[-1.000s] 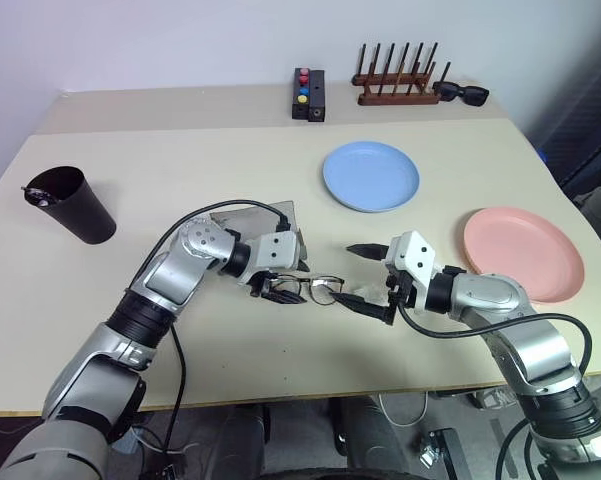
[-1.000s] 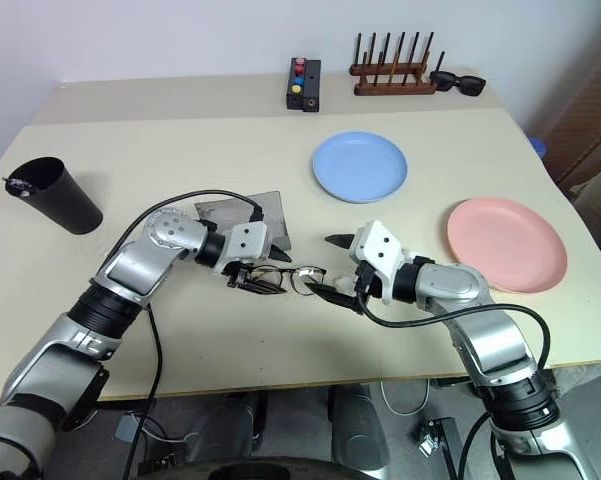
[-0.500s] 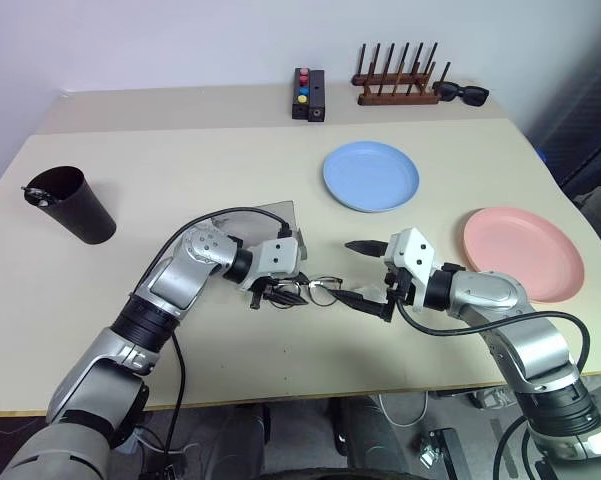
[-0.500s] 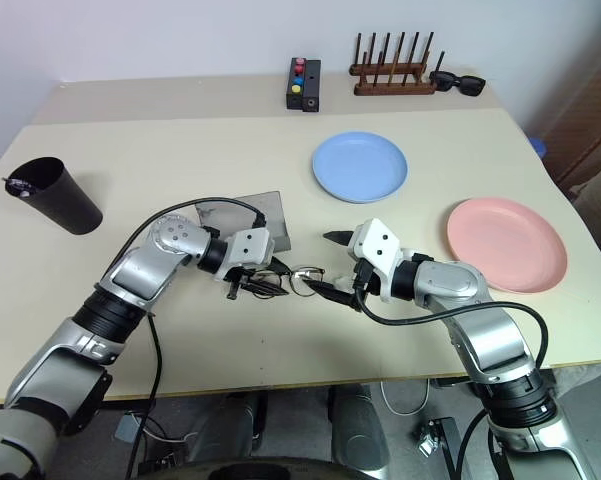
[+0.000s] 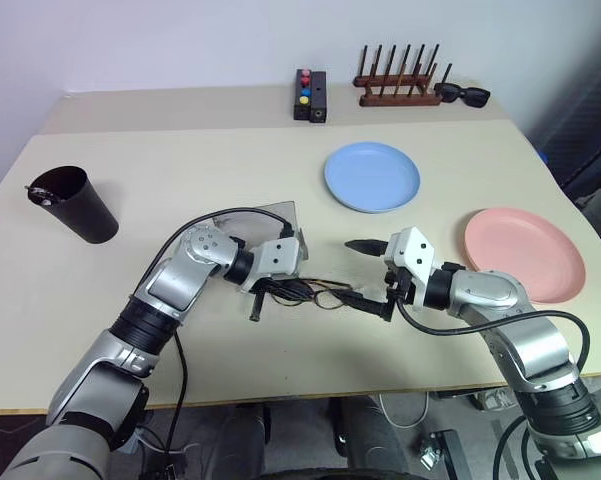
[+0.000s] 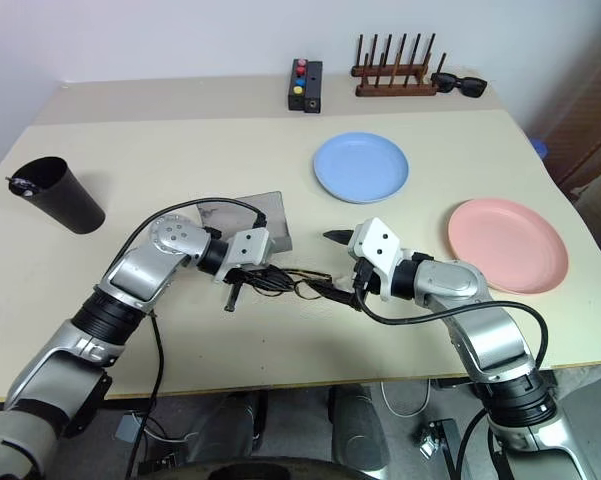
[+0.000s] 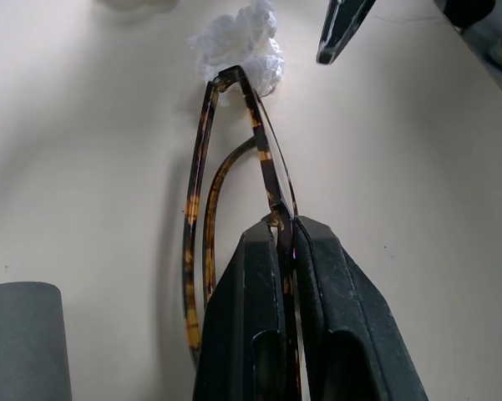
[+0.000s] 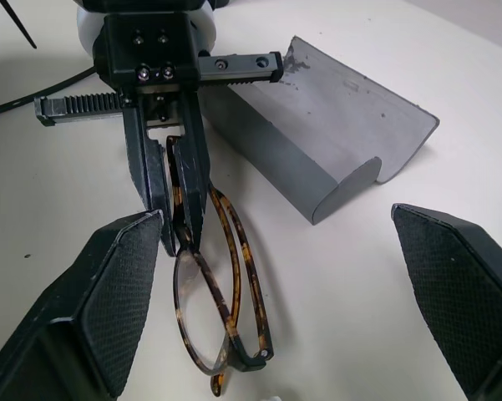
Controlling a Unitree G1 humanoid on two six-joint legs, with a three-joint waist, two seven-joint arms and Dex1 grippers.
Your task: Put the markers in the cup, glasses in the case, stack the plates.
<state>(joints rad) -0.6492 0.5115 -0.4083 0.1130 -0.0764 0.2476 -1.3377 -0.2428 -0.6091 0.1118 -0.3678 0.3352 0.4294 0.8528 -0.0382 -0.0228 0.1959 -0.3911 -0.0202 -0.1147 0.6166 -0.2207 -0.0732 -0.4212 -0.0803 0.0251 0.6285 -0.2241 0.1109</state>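
Now your left pincer [image 7: 286, 251] is clamped on the glasses [image 8: 221, 288]; your right pincer [image 5: 365, 272] gapes wide.

Glasses [image 8: 217, 292]: tortoiseshell, brown-amber mottled. Case [image 8: 334, 125]: grey. Plates: light blue [image 5: 371, 176], pink [image 5: 523, 252]. Cup [image 5: 72, 204]: black. Table [image 5: 180, 160]: beige.

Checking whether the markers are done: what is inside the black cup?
At the cup's rim a white-and-dark marker end pokes out. Its dark interior hides whether both markers are in.
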